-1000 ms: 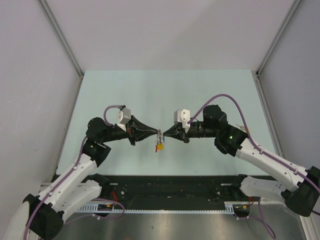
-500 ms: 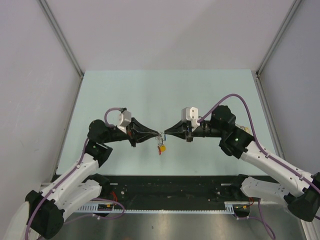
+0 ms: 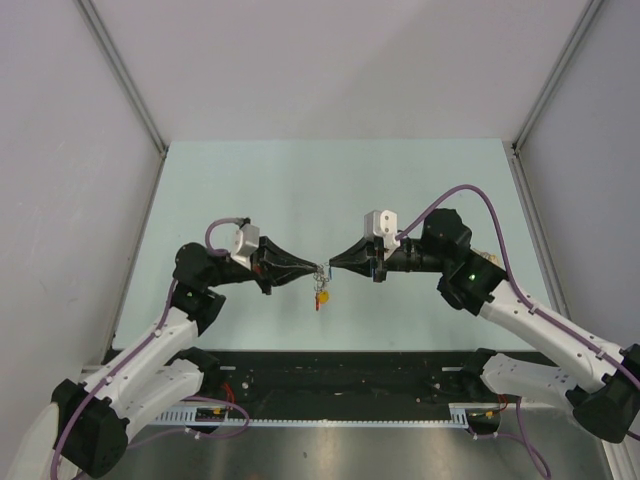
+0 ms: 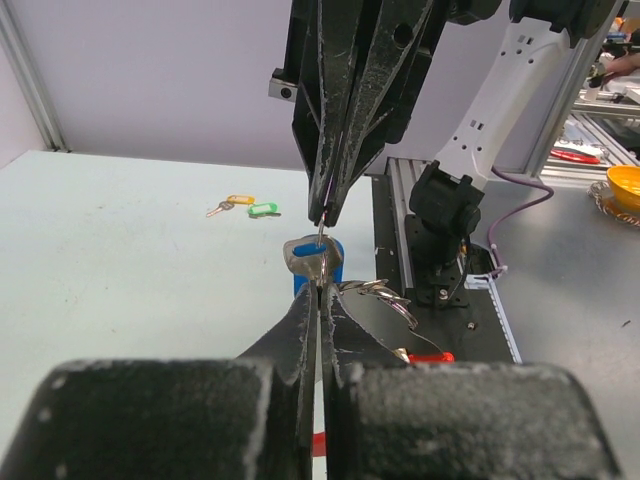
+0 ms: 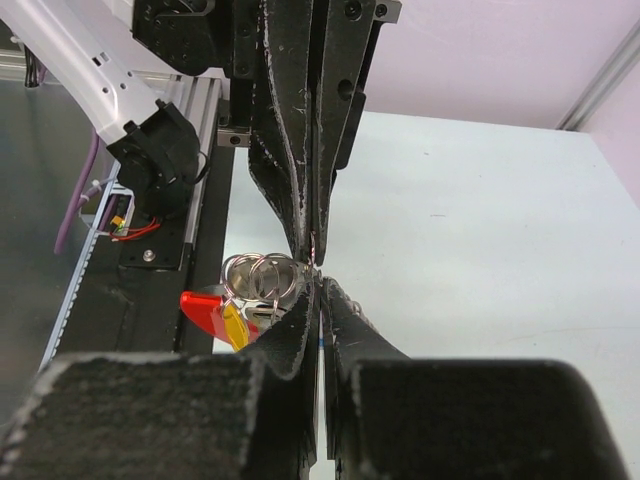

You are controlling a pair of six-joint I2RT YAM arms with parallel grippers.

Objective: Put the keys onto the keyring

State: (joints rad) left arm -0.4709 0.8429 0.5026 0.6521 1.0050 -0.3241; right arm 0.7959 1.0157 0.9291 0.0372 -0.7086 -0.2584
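My left gripper [image 3: 317, 270] and right gripper [image 3: 330, 266] meet tip to tip above the middle of the table, both shut. The left one pinches the edge of the keyring [image 5: 262, 275], a cluster of thin silver rings with a red band [image 5: 203, 307] and a yellow-tagged key [image 5: 236, 326] hanging below it. In the left wrist view the keyring [image 4: 384, 293] sits just right of my fingertips [image 4: 300, 310]. The right gripper [image 5: 319, 287] is shut on a blue-headed key [image 4: 314, 262], which touches the ring at the left gripper [image 4: 319, 287].
Two loose keys with yellow and green tags [image 4: 241, 205] lie on the pale green table [image 3: 300, 190] beyond the grippers. The black base rail [image 3: 340, 375] runs along the near edge. Grey walls close in the sides and back.
Both wrists shifted slightly outward and the right one rolled, while the fingertips stayed together at the same spot. The hanging tags swung a little.
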